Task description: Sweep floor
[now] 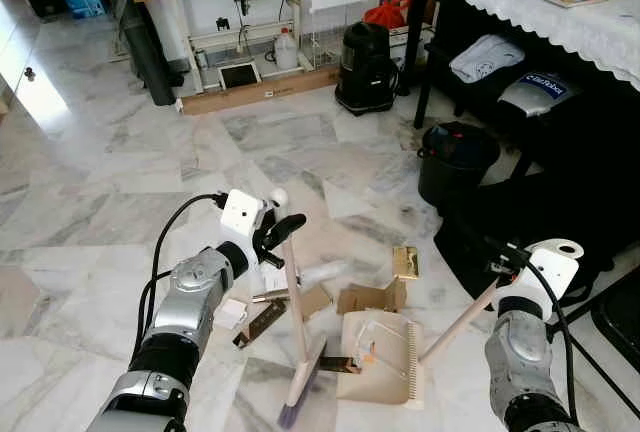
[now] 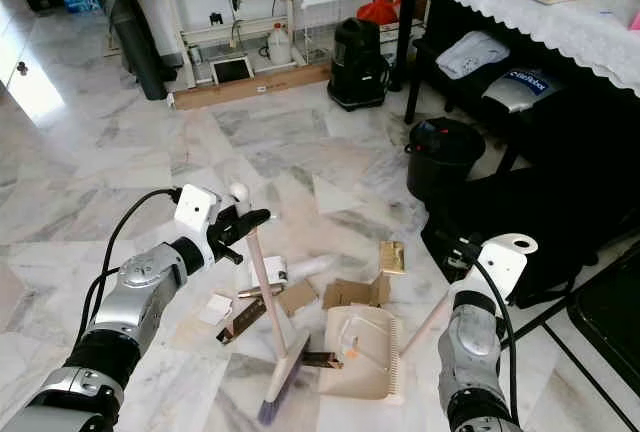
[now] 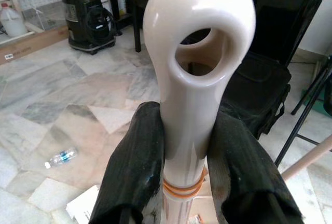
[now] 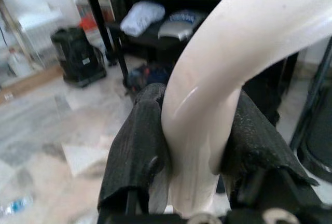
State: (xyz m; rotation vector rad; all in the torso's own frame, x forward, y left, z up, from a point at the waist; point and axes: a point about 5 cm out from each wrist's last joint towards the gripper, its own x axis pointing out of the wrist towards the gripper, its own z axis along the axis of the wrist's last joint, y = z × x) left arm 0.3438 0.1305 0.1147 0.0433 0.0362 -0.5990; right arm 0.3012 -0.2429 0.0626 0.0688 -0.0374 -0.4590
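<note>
Right now the left gripper [image 1: 278,235] clamps the broom [image 1: 297,337], the right gripper [image 4: 194,146] clamps the dustpan [image 1: 380,357] handle, scraps [image 1: 365,298] alongside, open marble floor [image 1: 100,182] beyond.

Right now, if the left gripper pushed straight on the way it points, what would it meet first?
Probably the black fabric bag under the table; depth is unclear. The left gripper is clamped on the cream broom handle.
</note>
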